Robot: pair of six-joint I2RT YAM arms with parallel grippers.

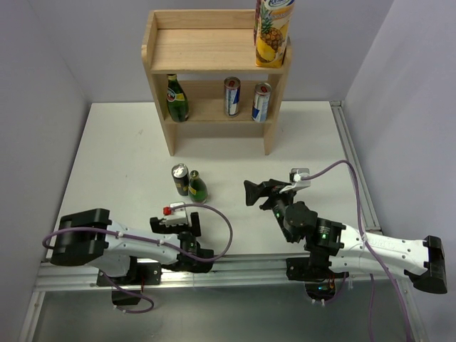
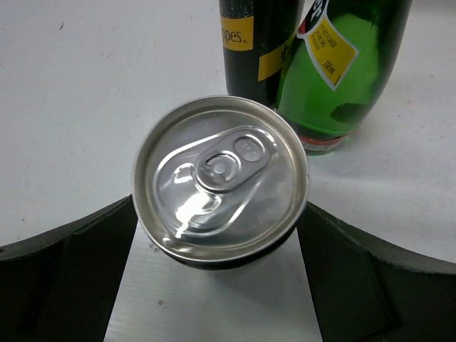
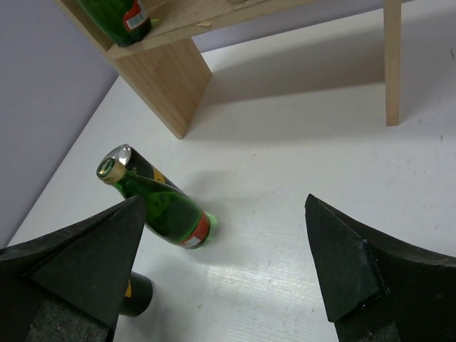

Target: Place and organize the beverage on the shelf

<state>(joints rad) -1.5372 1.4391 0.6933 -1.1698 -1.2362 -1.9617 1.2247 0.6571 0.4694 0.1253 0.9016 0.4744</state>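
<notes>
**Item 1. Shelf** (image 1: 206,50): light wood, two tiers, standing at the far end of the tabletop (image 1: 114,149).

**Item 2. Juice carton** (image 1: 273,32): pineapple print, upright at the right end of the shelf's top board.

**Item 3. Shelf's lower tier:** shelved green bottle (image 1: 177,98) at the left end. First blue-and-silver can (image 1: 231,96) is in the middle and second blue-and-silver can (image 1: 261,102) at the right, both upright and apart from each other.

**Item 4. Tabletop in front of the shelf, well short of it:** dark can (image 1: 179,179) with yellow label and loose green bottle (image 1: 197,189). Both are upright and just beside each other, the bottle on the right. I cannot tell whether they touch.

**Item 5. Silver-topped can** (image 2: 221,178): farther from the shelf than that pair, pull tab unopened, standing between my left jaws.

**Item 6. Left jaws:** spread, one of the fingers (image 2: 64,278) on each side of the silver-topped can. I cannot tell whether they touch its wall.

**Item 7. Right jaws:** spread wide and holding nothing. They sit in front of the shelf's right half, well short of it, and point towards the dark can and loose green bottle.
</notes>
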